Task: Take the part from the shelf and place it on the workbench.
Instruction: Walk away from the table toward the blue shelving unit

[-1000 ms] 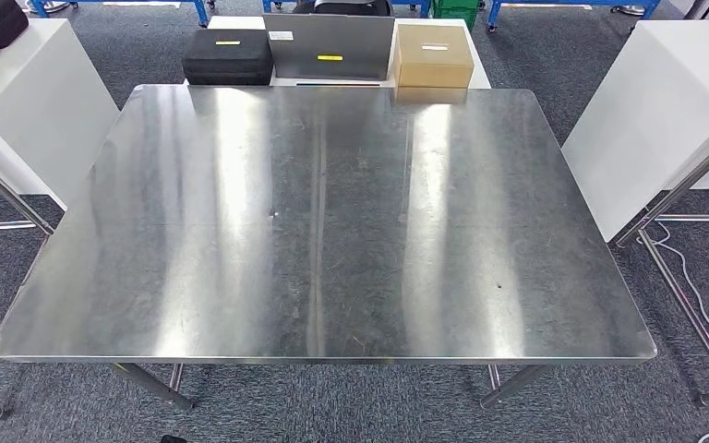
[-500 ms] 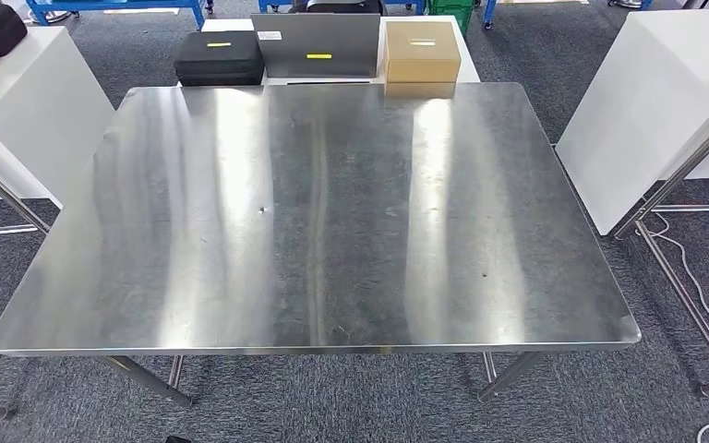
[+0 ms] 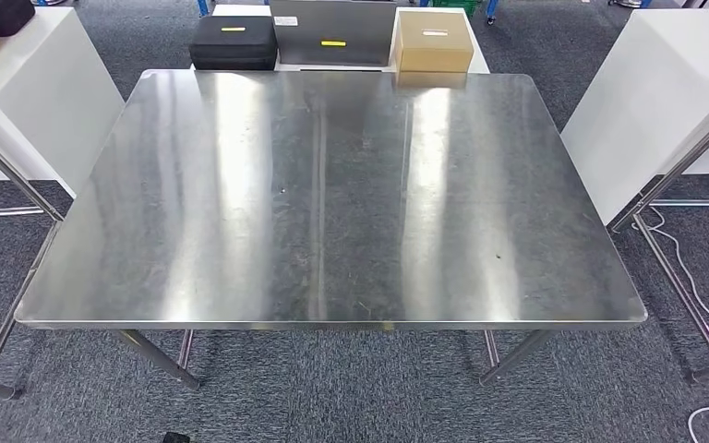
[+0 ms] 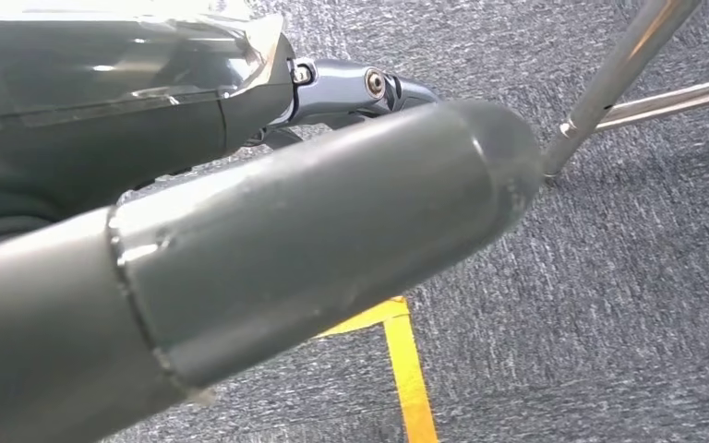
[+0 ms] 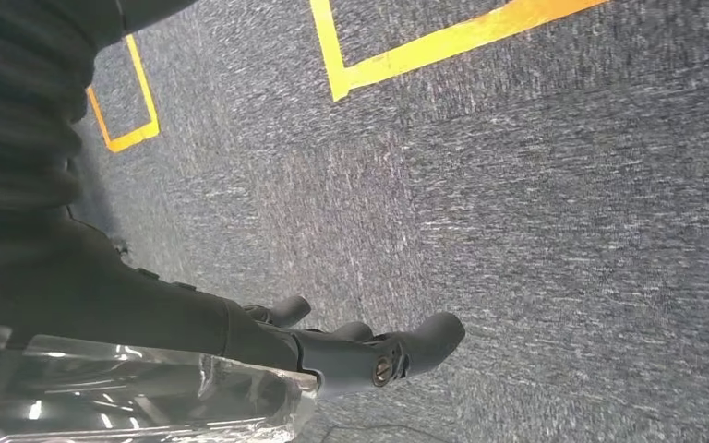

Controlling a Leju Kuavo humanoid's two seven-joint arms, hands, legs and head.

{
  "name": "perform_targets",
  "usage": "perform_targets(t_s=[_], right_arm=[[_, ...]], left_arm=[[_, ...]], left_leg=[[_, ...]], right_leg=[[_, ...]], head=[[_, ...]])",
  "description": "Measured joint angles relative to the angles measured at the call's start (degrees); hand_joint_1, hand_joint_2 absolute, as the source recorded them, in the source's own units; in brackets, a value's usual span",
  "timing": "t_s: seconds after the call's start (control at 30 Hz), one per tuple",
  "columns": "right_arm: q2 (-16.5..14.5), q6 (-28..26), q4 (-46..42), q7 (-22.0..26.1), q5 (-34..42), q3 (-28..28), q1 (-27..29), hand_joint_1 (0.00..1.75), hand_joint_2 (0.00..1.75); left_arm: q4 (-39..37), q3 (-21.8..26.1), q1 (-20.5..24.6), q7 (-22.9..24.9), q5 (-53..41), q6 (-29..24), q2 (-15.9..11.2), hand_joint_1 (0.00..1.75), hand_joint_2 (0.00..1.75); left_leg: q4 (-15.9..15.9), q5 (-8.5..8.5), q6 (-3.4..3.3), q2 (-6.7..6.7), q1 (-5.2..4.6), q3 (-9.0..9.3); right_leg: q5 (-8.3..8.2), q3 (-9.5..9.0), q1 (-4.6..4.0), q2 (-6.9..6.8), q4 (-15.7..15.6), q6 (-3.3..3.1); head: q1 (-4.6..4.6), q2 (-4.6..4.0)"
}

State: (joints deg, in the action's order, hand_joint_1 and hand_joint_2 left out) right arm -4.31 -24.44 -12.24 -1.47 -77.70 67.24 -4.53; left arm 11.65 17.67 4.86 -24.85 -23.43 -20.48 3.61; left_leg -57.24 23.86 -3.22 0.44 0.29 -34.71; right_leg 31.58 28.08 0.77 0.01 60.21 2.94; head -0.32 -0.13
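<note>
The steel workbench (image 3: 332, 203) stands straight ahead with a bare, shiny top. In the left wrist view my left hand (image 4: 286, 240) has its thick grey thumb across the picture, and there is glossy plastic wrap (image 4: 102, 83) on the hand itself. In the right wrist view a crinkled clear wrap lies on my right hand (image 5: 332, 346), whose dark fingers reach past it over the carpet. The wrap hides the right thumb. Both hands are empty, low down.
Behind the bench a white table carries a black case (image 3: 233, 41), a grey case (image 3: 332, 32) and a brown box (image 3: 434, 41). White cabinets stand at the left (image 3: 28, 101) and right (image 3: 655, 101). A steel frame (image 3: 674, 175) and a cable (image 3: 692, 286) are at the right.
The whole head picture has shifted: the camera moved, and the bench and the boxes behind it now sit higher in the frame. Nothing on the bench changed.
</note>
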Motion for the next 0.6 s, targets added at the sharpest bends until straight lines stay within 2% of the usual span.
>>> perform_targets(t_s=[0.03,0.07,0.1,0.17,0.2,0.27,0.3,0.33,0.37,0.4,0.43,0.47,0.5,0.53,0.57,0.6], right_arm=[[0.02,-0.01,0.00,0.00,-0.07,-0.01,-0.07,0.00,1.75],[0.04,-0.01,0.00,0.00,-0.10,-0.01,-0.13,0.00,1.75],[0.07,-0.02,0.00,-0.01,-0.11,-0.01,-0.12,0.00,1.75],[0.07,-0.02,0.01,-0.01,-0.11,-0.01,-0.06,0.00,1.75],[0.07,-0.03,0.01,-0.02,-0.11,-0.01,-0.05,0.00,1.75],[0.07,-0.04,0.00,-0.02,-0.11,-0.01,-0.05,0.00,1.75],[0.07,-0.04,0.00,-0.02,-0.11,-0.01,-0.04,0.00,1.75],[0.06,-0.04,0.00,-0.02,-0.12,-0.01,-0.01,0.00,1.75],[0.05,-0.04,0.00,-0.02,-0.13,-0.01,0.00,0.00,1.75],[0.04,-0.03,0.00,-0.02,-0.13,-0.01,0.02,0.00,1.75],[0.02,-0.03,0.00,-0.02,-0.14,-0.01,0.04,0.00,1.75],[0.01,-0.02,0.00,-0.02,-0.14,-0.01,0.03,0.00,1.75],[0.01,-0.02,0.00,-0.02,-0.15,-0.01,0.02,0.00,1.75],[0.01,-0.02,0.00,-0.02,-0.17,-0.01,-0.01,0.00,1.75],[0.01,-0.02,0.00,-0.02,-0.18,-0.01,-0.06,0.00,1.75],[0.01,-0.02,0.00,-0.02,-0.19,-0.01,-0.10,0.00,1.75]], left_arm=[[0.00,0.01,0.01,0.00,-0.01,-0.02,0.02,0.00,0.00],[0.00,0.02,0.02,0.00,-0.03,-0.02,0.04,0.00,0.00],[0.00,0.02,0.02,-0.01,-0.04,-0.02,0.07,0.00,0.00],[0.00,0.04,0.00,-0.01,-0.05,-0.03,0.09,0.00,0.00],[0.00,0.05,-0.05,-0.01,-0.05,-0.03,0.10,0.00,0.00],[0.00,0.05,-0.12,0.00,-0.06,-0.04,0.11,0.00,0.00],[0.00,0.06,-0.14,0.00,-0.07,-0.04,0.11,0.00,0.00],[0.00,0.06,-0.14,0.00,-0.07,-0.04,0.11,0.00,0.00],[0.00,0.06,-0.14,0.00,-0.07,-0.04,0.11,0.00,0.00],[0.00,0.06,-0.15,0.00,-0.07,-0.04,0.10,0.00,0.00],[0.00,0.06,-0.14,-0.01,-0.07,-0.04,0.09,0.00,0.00],[0.00,0.06,-0.12,-0.02,-0.07,-0.04,0.07,0.00,0.00],[0.00,0.06,-0.08,-0.04,-0.08,-0.04,0.05,0.00,0.00],[0.00,0.06,-0.04,-0.06,-0.09,-0.04,0.04,0.00,0.00],[0.00,0.06,-0.03,-0.08,-0.11,-0.04,0.03,0.00,0.00],[0.00,0.06,-0.03,-0.08,-0.16,-0.04,0.02,0.00,0.00]], left_leg=[[-0.06,-0.34,0.33,0.01,-0.08,-0.16],[-0.14,-0.64,0.67,0.02,-0.15,-0.28],[-0.16,-0.94,0.99,0.03,-0.20,-0.35],[-0.44,-0.95,1.66,-0.06,-0.06,-0.65],[-1.27,0.24,2.01,-0.14,0.09,-1.03],[-5.28,4.89,2.62,-0.30,0.39,-2.32],[-8.75,7.76,2.92,-0.33,0.47,-3.17],[-12.20,9.74,3.21,-0.35,0.54,-3.83],[-14.60,10.57,3.46,-0.36,0.64,-3.95],[-15.58,10.39,3.67,-0.35,0.78,-3.31],[-13.83,9.04,3.79,-0.34,0.97,-1.44],[-10.16,7.55,3.84,-0.34,1.17,1.31],[-6.17,6.74,3.83,-0.43,1.27,4.09],[-2.94,6.28,3.64,-0.55,1.27,6.10],[-1.04,6.34,3.37,-0.67,1.18,7.09],[-0.51,6.50,2.99,-0.76,0.98,7.12]], right_leg=[[-0.59,-1.84,-0.20,0.03,-3.10,-0.16],[-0.85,-2.79,-0.40,0.06,-4.88,-0.47],[-1.04,-2.64,-0.64,0.09,-5.15,-0.79],[-1.66,-1.97,-0.24,-0.01,-5.18,-1.67],[-2.13,-1.65,0.04,-0.11,-5.25,-2.26],[-3.07,-0.84,0.35,-0.32,-5.31,-3.25],[-3.51,-0.30,0.31,-0.37,-5.28,-3.51],[-3.95,0.22,0.27,-0.42,-5.20,-3.54],[-4.40,0.80,0.26,-0.44,-5.06,-3.43],[-4.83,1.43,0.28,-0.44,-4.85,-3.27],[-5.13,1.98,0.34,-0.42,-4.55,-3.09],[-5.30,2.53,0.40,-0.40,-4.18,-2.90],[-5.44,3.06,0.36,-0.37,-3.79,-2.72],[-5.61,3.48,0.28,-0.36,-3.46,-2.44],[-5.82,3.78,0.15,-0.36,-3.24,-2.09],[-6.13,4.03,0.03,-0.36,-3.21,-1.63]], head=[[-0.03,0.00],[0.00,0.00],[-0.03,0.00],[0.02,0.00],[-0.11,0.00],[-0.34,0.00],[-0.46,0.00],[-0.48,0.00],[-0.49,0.00],[-0.50,0.00],[-0.50,0.00],[-0.52,0.00],[-0.52,0.00],[-0.49,0.00],[-0.48,0.00],[-0.44,0.00]])
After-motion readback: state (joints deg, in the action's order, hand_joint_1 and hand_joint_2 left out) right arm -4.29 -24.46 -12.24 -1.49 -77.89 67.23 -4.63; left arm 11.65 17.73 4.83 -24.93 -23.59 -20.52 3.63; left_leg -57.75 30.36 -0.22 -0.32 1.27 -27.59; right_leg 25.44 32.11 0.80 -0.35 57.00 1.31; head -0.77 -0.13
